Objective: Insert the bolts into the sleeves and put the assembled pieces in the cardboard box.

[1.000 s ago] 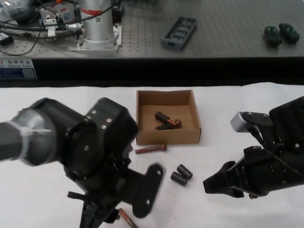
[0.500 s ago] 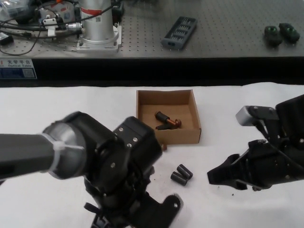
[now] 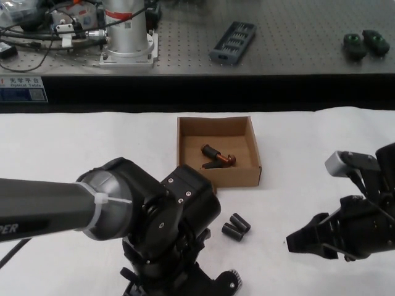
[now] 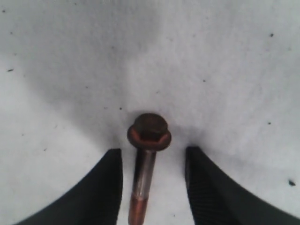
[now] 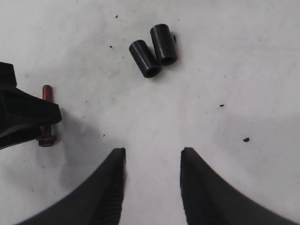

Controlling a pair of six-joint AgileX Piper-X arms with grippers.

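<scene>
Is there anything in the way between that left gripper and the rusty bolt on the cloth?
Nothing visible. The bolt lies on the white cloth between the open fingers of the left gripper, with bare cloth on either side.

Markings: two printed items, neither legible.
A blue label (image 3: pixel 23 87) on the front edge of the perforated bench (image 3: pixel 278 43) carries two lines of dark characters, too small to make out. White lettering (image 3: pixel 7 228) on the left arm (image 3: pixel 55 206) is cut off at the frame edge.
</scene>
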